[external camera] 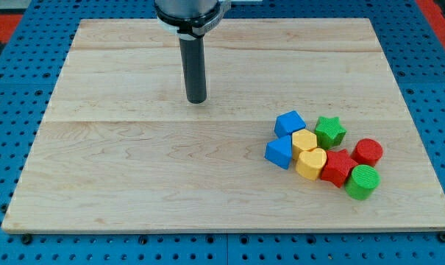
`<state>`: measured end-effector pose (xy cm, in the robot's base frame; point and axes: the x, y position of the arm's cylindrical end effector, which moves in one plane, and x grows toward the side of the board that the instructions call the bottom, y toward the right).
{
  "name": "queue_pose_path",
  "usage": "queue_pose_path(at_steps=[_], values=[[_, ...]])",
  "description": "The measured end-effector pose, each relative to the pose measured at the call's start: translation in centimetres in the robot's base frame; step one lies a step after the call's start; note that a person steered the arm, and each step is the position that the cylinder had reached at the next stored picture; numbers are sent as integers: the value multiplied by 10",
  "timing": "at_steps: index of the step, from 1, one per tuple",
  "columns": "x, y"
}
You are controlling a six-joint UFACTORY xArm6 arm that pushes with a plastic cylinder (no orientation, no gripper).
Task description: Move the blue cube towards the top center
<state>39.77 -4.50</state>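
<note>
The blue cube [290,122] sits at the upper left of a tight cluster of blocks on the right side of the wooden board [134,169]. A second blue block [279,152], wedge-like, lies just below it. My tip [197,100] rests on the board near the top centre, well to the left of and a little above the blue cube, apart from every block.
The cluster also holds a green star [330,132], a yellow hexagon-like block [304,140], a yellow heart [311,163], a red star-like block [338,167], a red cylinder [368,152] and a green cylinder [363,182]. Blue pegboard surrounds the board.
</note>
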Motion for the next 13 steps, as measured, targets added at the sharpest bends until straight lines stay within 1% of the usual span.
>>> queue_pose_path(at_steps=[1,2,3,4,5,6,7,8,13], values=[[0,0],[-9,1],[-40,56],[-57,169],[2,272],[91,326],[122,299],[117,241],[117,228]])
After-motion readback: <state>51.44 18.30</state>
